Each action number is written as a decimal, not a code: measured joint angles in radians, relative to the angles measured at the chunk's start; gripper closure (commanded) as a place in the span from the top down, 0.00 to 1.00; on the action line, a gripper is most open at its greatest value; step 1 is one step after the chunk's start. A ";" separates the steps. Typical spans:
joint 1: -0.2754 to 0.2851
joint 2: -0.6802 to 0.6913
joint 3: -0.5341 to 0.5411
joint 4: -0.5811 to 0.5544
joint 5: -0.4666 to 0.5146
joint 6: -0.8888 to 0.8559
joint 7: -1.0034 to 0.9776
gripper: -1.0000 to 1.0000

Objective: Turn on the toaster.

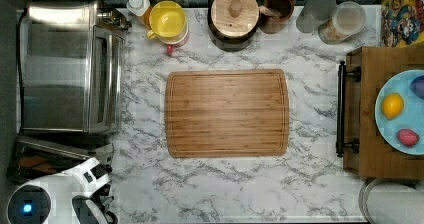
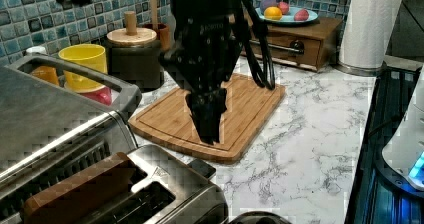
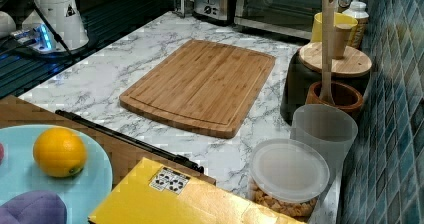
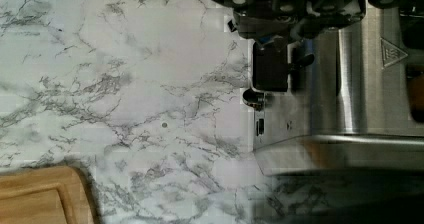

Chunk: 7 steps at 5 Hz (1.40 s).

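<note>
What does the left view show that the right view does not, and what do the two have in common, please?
Only the left view shows the dark hand hanging above the counter near the toaster's lever, and bread in a slot. Only the right view shows the cereal jar and yellow box. Both share the toaster, cutting board and orange.

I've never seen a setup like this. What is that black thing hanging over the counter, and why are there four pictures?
It is a robot arm's black gripper, its "hand", seemingly holding nothing. One camera looks straight down, two watch from either end of the counter, and one rides on the wrist. On the white marble counter lie a wooden cutting board, a large steel toaster oven and the small brushed-steel two-slot toaster, which the gripper hangs near.
</note>
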 measured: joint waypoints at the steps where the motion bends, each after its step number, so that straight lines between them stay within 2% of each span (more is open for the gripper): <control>1: 0.000 0.052 0.013 0.000 0.004 0.054 0.000 0.00; 3: -0.008 0.120 0.006 -0.002 -0.013 0.133 0.081 0.00; 7: -0.011 0.115 -0.005 -0.018 -0.003 0.129 0.077 0.00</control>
